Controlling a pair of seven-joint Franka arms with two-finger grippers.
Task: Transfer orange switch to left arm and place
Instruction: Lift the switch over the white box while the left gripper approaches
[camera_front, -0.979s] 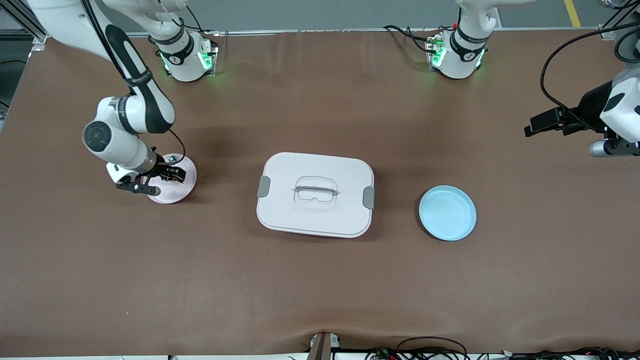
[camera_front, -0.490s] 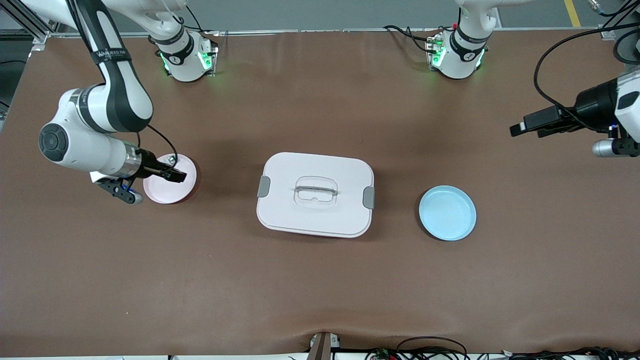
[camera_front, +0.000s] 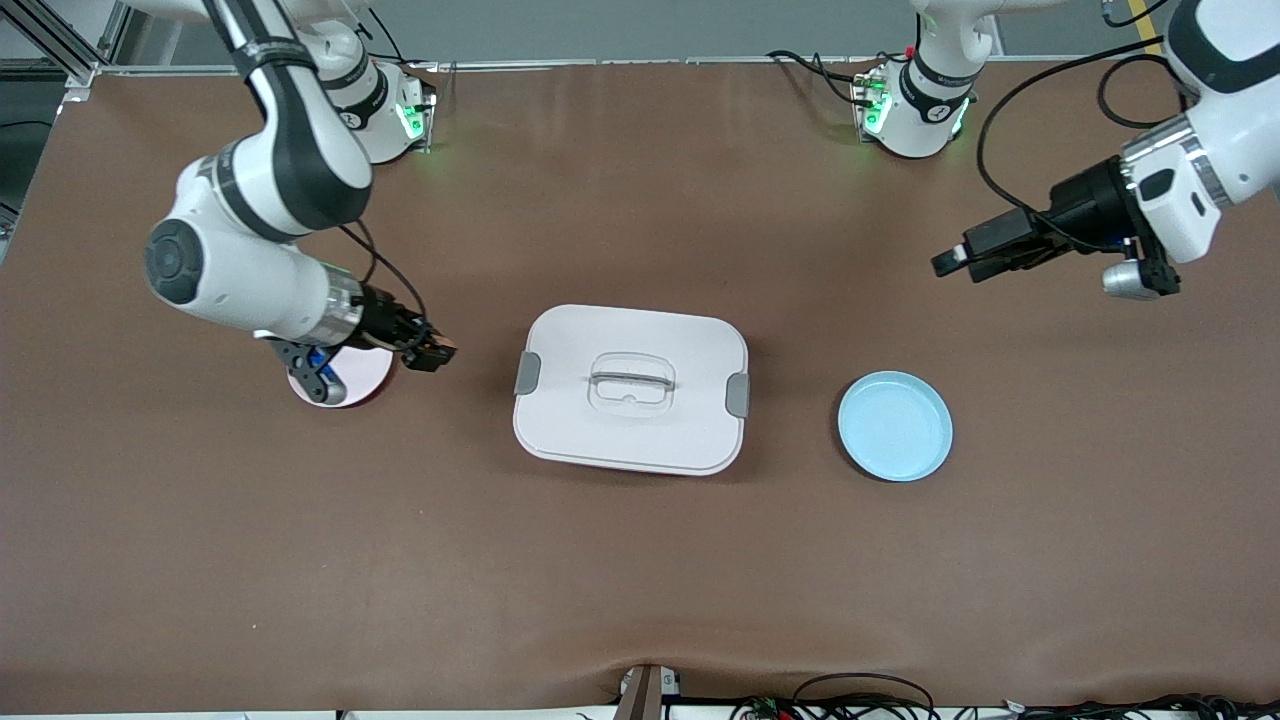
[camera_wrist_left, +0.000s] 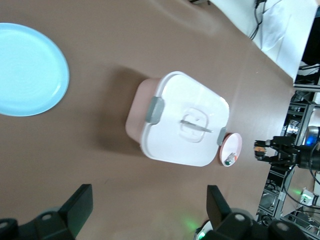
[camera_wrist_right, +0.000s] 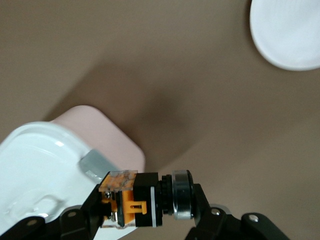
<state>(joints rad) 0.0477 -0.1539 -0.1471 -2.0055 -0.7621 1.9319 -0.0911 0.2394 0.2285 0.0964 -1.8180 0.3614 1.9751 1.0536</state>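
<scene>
Brown counter (camera_front: 640, 560): box (camera_front: 630, 388) mid-counter, blue plate (camera_front: 895, 425) at its 3 o'clock, pink plate (camera_front: 350, 375) at 9. Right claw (camera_front: 432, 352) grips orange switch (camera_wrist_right: 131, 199); left claw (camera_front: 955, 265) wide.

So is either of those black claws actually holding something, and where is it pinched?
The right gripper pinches the small black-and-orange switch across its body; the left gripper holds nothing.

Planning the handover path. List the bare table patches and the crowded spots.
Bare table: the wide strip nearer the front camera than the box, and the gap between box and blue plate. Crowded: between pink plate and box, where the right end effector holds the orange switch.
</scene>
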